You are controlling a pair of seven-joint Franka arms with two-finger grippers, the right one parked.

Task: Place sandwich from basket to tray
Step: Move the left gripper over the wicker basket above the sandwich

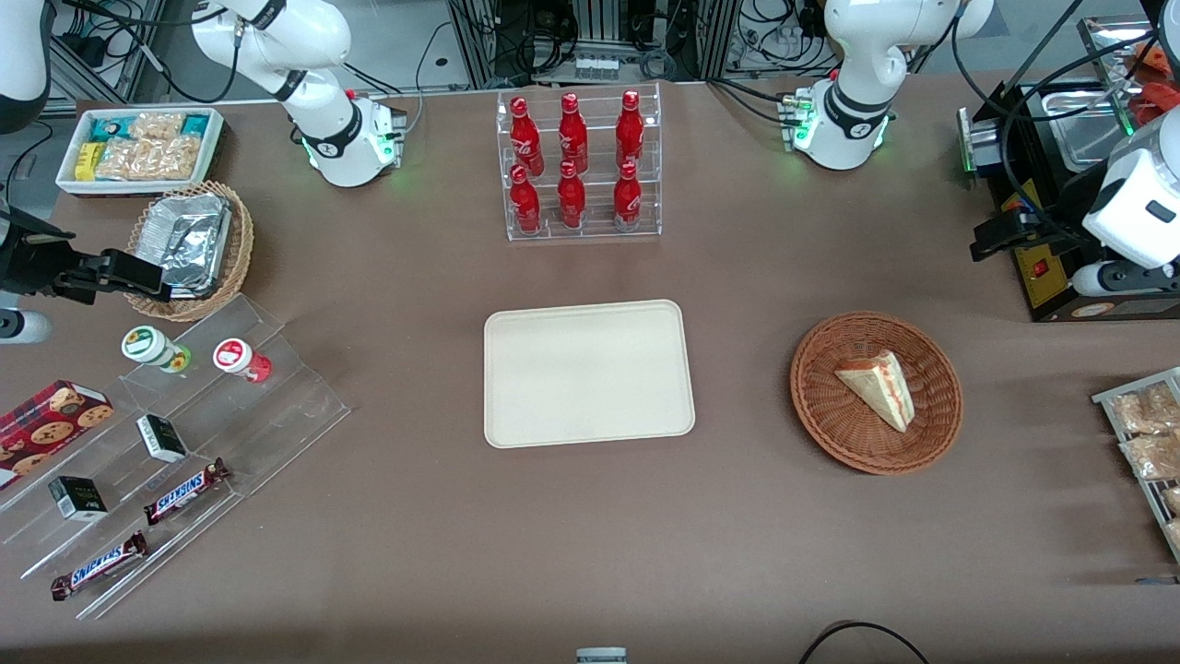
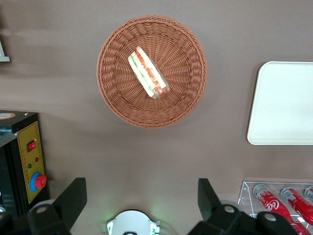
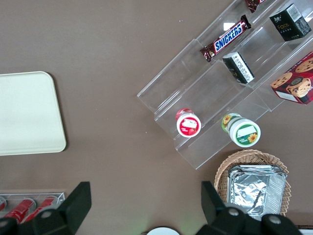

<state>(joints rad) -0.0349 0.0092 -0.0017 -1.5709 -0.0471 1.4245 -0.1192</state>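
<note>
The sandwich (image 1: pixel 880 387) (image 2: pixel 148 73), a tan wedge with red, green and white layers on its cut edge, lies in the round reddish-brown basket (image 1: pixel 830 433) (image 2: pixel 112 103). The cream tray (image 1: pixel 590 373) (image 2: pixel 283 103) sits flat beside the basket at the table's middle, with nothing on it. My gripper (image 1: pixel 994 240) (image 2: pixel 141 198) hangs high above the table toward the working arm's end, farther from the front camera than the basket. It is open wide, and bare tabletop and a white robot base show between its fingers (image 2: pixel 73 200).
A clear rack of red bottles (image 1: pixel 576 166) (image 2: pixel 283 200) stands farther back than the tray. A black control box (image 1: pixel 1042 267) (image 2: pixel 29 161) sits near my gripper. Snack packets (image 1: pixel 1143 433) lie at the working arm's end. Toward the parked arm's end stand an acrylic stepped stand (image 1: pixel 184 433), a foil-filled tan basket (image 1: pixel 189 244) and a white bin (image 1: pixel 138 148).
</note>
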